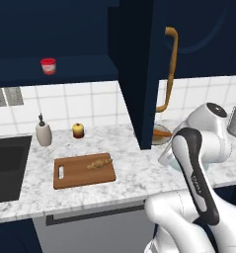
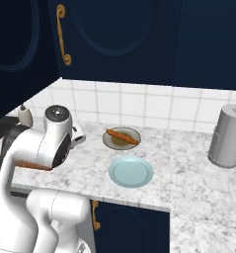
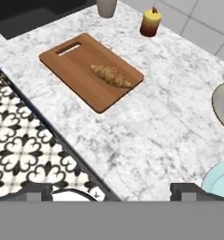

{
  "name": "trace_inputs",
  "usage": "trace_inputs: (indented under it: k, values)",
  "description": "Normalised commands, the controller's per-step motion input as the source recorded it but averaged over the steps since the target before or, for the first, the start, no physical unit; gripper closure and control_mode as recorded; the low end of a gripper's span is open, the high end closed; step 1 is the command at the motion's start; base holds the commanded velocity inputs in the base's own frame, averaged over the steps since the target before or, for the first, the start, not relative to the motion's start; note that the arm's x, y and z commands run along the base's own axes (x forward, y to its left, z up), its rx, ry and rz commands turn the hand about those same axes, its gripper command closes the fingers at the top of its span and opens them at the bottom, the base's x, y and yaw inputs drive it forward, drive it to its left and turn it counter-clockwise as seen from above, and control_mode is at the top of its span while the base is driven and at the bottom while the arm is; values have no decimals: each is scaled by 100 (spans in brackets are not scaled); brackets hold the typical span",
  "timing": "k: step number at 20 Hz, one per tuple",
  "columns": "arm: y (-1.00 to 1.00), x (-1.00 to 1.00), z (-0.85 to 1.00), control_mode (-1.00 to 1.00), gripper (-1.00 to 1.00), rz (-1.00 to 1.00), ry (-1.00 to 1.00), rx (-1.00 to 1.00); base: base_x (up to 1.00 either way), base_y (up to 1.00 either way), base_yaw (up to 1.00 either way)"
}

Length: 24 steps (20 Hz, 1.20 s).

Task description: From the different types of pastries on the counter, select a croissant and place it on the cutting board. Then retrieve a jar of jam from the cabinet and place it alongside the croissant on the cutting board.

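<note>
Cabinet (image 1: 139,64): its door stands open, brass handle (image 1: 170,69) facing me; I should reach into the shelf left of the door's edge, not swing across it.
Surface (image 1: 129,168): marbled stone, with the sink (image 1: 8,165) at the far left.
Cutting board (image 3: 90,70): lies flat; I judge the bare half by the slot the place for the jar.
Croissant (image 3: 111,76): already lying on the board, so fetching the jam is my step.
Jar of jam (image 1: 48,65): upright on the cabinet shelf, well above the board; I'd approach level and grip its sides.
Tool (image 3: 113,191): tips apart, empty, above the surface's front edge.
</note>
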Motion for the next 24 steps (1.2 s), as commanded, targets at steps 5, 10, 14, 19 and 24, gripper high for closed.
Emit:
trace_inputs:
  k: [5, 10, 14, 19, 24]
  values:
    - [0, -22, -2, 100, -100, 0, -1, 0, -40, 2, -1]
    - [0, 0, 0, 100, -100, 0, 0, 0, -100, 60, -4]
    - [0, 0, 0, 100, -100, 0, 0, 0, -83, 100, -8]
    - [0, 0, 0, 100, -100, 0, 0, 0, 15, 100, -9]
    - [0, 0, 0, 100, -100, 0, 0, 0, 91, 78, -1]
